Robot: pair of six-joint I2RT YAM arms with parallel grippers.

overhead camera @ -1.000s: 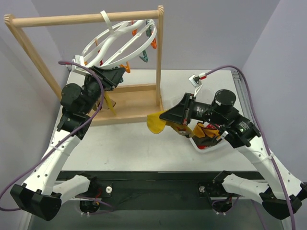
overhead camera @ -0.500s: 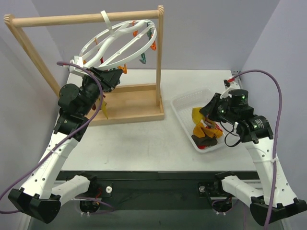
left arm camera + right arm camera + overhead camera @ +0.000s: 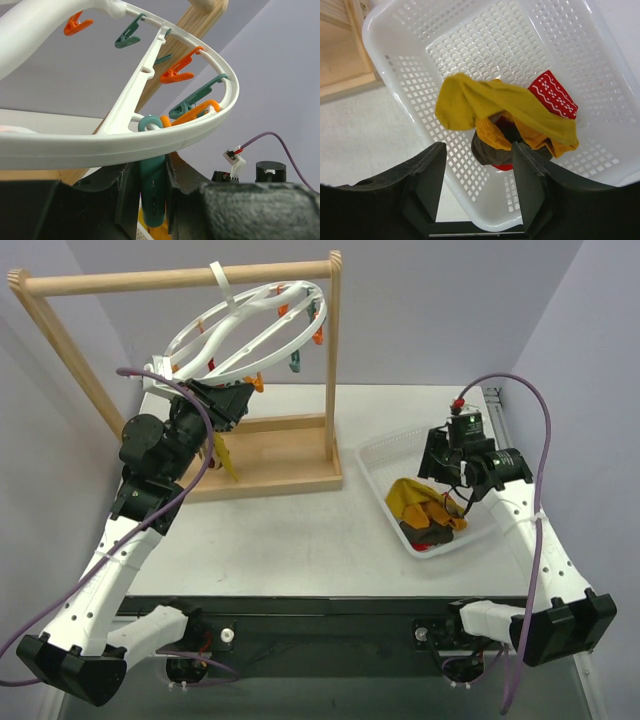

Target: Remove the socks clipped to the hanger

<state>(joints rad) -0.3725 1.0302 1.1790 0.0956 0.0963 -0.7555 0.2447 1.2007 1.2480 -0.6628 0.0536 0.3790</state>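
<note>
The white ring hanger (image 3: 185,338) hangs tilted from the wooden rack, with orange and teal clips along its rim (image 3: 210,120). My left gripper (image 3: 232,400) sits just under the ring, shut on a teal clip (image 3: 152,192). A mustard yellow sock (image 3: 226,455) dangles below that clip. My right gripper (image 3: 440,465) hovers open over the white mesh basket (image 3: 485,45), holding nothing. Below it lie loose socks: a mustard yellow one (image 3: 495,102) on top, a red one with white pattern (image 3: 552,95), an orange one and a brown one (image 3: 487,152).
The wooden rack (image 3: 270,455) stands at the back left with its top bar (image 3: 180,280) and right post close to the ring. The basket (image 3: 380,455) lies on the right of the white table. Purple cables loop off both wrists.
My right gripper carried the yellow sock from the table's middle to over the basket, opened, and the sock now lies on the pile. The left gripper stayed on the clip.
</note>
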